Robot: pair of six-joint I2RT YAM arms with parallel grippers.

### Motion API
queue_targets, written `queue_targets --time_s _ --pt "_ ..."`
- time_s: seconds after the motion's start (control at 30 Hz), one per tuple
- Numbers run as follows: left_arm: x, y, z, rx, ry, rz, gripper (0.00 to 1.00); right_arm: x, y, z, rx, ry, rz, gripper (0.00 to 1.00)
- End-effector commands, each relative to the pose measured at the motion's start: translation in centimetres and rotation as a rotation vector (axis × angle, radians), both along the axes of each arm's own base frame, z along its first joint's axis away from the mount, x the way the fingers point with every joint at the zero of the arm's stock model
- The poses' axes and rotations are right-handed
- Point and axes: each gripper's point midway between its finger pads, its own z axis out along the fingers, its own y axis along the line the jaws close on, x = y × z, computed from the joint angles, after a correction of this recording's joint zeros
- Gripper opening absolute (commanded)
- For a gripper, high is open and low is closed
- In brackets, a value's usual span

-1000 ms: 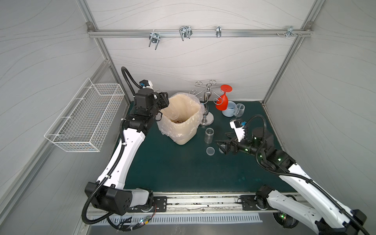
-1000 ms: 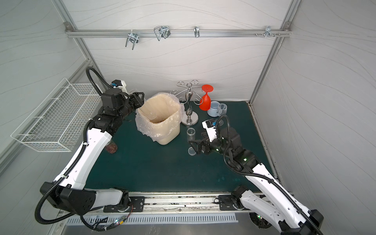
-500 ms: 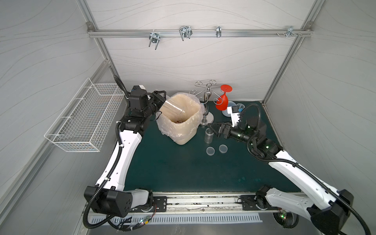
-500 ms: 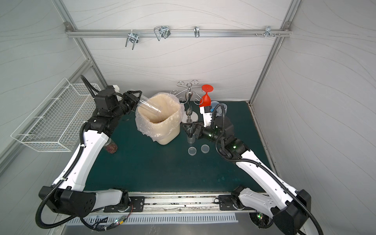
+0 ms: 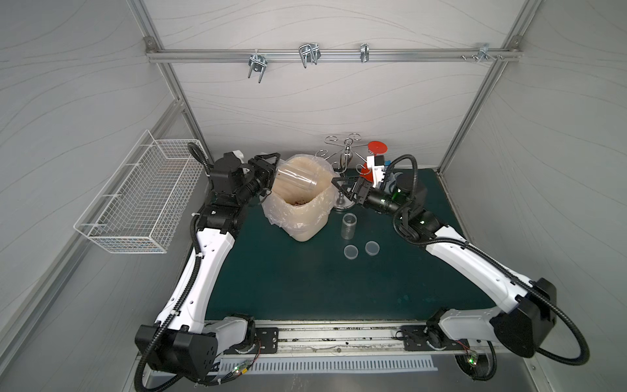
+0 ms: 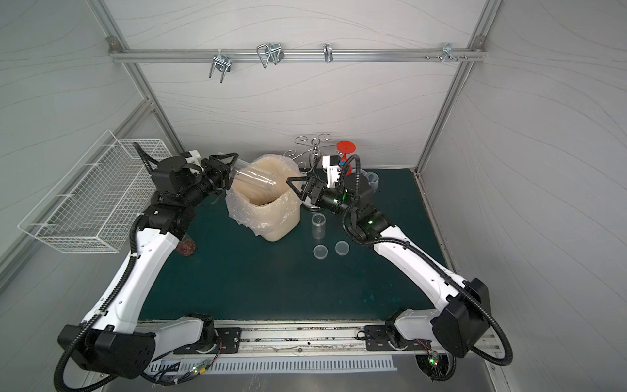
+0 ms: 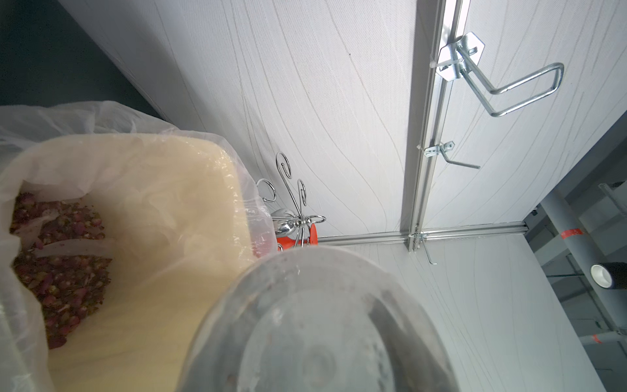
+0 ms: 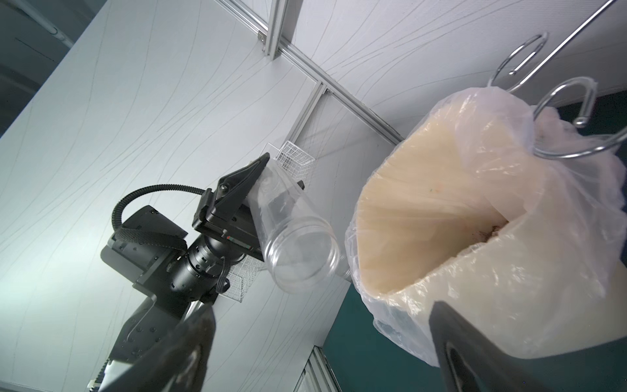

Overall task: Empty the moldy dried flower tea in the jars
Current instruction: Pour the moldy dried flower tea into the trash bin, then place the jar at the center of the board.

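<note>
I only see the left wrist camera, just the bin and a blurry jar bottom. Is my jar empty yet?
Observer: Yes, in the right wrist view the tall jar in the left gripper looks clear inside, mouth tipped toward the bin.
Operator: Any more tea jars?
Observer: One short jar of reddish tea stands beside the left arm.
Operator: What's the other arm doing?
Observer: The right gripper hangs open beside the bin, holding nothing.
</note>
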Motion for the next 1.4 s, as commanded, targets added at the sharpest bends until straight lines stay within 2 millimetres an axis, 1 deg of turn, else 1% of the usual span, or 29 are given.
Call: queue_targets --time_s 0.0,0.07,0.17,0.33,0.4,0.6,0.7,0.8,0.9,0.97,1.17,1.2,1.27,1.3,1.37 --pt "-0.8 -0.3 2.6 -0.058 -0.077 -0.025 0.00 -0.4 1.5 2.4 0.078 -0.007 0.059 0.99" --pt "-1.0 -0.4 2.7 -0.066 -0.078 -0.030 0.00 -0.6 2.5 2.7 0.077 -0.014 0.087 0.99" --pt "-1.1 -0.6 2.6 -0.085 -0.079 -0.042 0.00 -0.9 3.8 2.6 0.068 -0.015 0.115 0.99" --pt "-1.3 -1.0 2.5 -0.101 -0.076 -0.069 0.00 -0.8 5.3 2.0 0.061 -0.002 0.137 0.99" --pt "-1.4 -1.2 2.4 -0.115 -0.072 -0.081 0.00 -0.9 5.9 2.1 0.065 -0.003 0.151 0.99" --pt "-1.6 -1.8 2.4 -0.134 -0.072 -0.118 0.00 -1.0 7.2 2.4 0.071 -0.015 0.186 0.92" --pt "-1.6 -1.9 2.2 -0.134 -0.069 -0.126 0.00 -1.0 7.7 2.4 0.072 -0.018 0.191 0.85" --pt "-1.6 -1.9 1.9 -0.141 -0.066 -0.125 0.00 -1.0 8.1 2.3 0.071 -0.018 0.202 0.82" --pt "-1.5 -1.9 1.5 -0.139 -0.061 -0.125 0.00 -1.0 8.3 2.2 0.067 -0.018 0.205 0.76" --pt "-1.5 -2.0 1.4 -0.140 -0.058 -0.127 0.00 -0.9 8.3 2.3 0.064 -0.023 0.201 0.69" --pt "-1.5 -2.0 0.9 -0.139 -0.058 -0.131 0.00 -0.8 8.7 1.7 0.055 -0.012 0.207 0.49" --pt "-1.5 -2.0 0.7 -0.139 -0.058 -0.128 0.00 -0.8 8.7 1.6 0.054 -0.013 0.207 0.47" --pt "-1.5 -2.0 0.6 -0.138 -0.062 -0.127 0.09 -0.9 8.5 1.6 0.050 -0.017 0.204 0.41" --pt "-1.6 -2.0 0.8 -0.133 -0.069 -0.126 0.16 -0.9 8.4 1.7 0.048 -0.023 0.201 0.38" --pt "-1.8 -2.0 1.4 -0.107 -0.097 -0.132 0.36 -1.1 7.9 2.2 0.044 -0.042 0.191 0.30"
